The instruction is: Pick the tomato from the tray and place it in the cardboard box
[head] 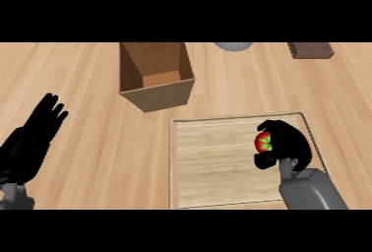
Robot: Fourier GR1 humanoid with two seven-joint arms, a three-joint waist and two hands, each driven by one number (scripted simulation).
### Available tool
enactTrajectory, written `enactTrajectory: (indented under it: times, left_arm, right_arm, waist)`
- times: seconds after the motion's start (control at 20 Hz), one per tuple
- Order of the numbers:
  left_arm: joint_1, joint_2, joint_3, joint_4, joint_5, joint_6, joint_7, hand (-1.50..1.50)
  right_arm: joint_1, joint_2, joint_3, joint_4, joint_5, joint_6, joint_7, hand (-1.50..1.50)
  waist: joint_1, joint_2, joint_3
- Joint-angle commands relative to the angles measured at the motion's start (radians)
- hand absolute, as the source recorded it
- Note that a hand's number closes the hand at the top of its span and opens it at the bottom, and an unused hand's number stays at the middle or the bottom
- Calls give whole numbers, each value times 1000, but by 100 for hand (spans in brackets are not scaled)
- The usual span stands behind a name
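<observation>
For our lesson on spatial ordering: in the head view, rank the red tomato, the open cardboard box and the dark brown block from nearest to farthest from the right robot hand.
1. Red tomato, inside the right robot hand, over the tray.
2. Open cardboard box, up and left.
3. Dark brown block, at the counter's far edge.

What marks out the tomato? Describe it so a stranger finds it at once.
Find the pale wooden tray lying on the counter's near right part. At its right side the right hand curls round the tomato. It is the only red thing in view, with a green star-shaped stem top.
</observation>
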Motion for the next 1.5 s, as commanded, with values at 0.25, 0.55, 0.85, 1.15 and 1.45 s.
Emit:
enactTrajectory:
  times: [0.25, 0.55, 0.85, 1.15, 1.45]
  left_arm:
    - [16, -31, 28, -29, -17, -26, 19, 0]
    - [-79, -32, -42, 4, -32, -56, 10, 0]
    - [-104, -56, -97, 0, -36, -77, 18, 0]
    - [-157, -62, -113, 29, -42, -82, 20, 0]
    - [-163, -68, -140, 34, -64, -79, 33, 0]
  right_arm:
    - [10, 32, -14, 92, 122, -49, -118, 150]
    - [-329, 190, 144, 227, 98, -94, 194, 150]
    - [-484, 193, 154, 369, 78, -164, 214, 150]
    - [-692, 194, 157, 514, 110, -212, 264, 150]
    - [-902, 194, 176, 621, 154, -260, 297, 150]
  waist:
    - [2, 0, 0]
    - [128, 31, -2]
    - [234, 54, -4]
    - [249, 54, -7]
    - [276, 41, -9]
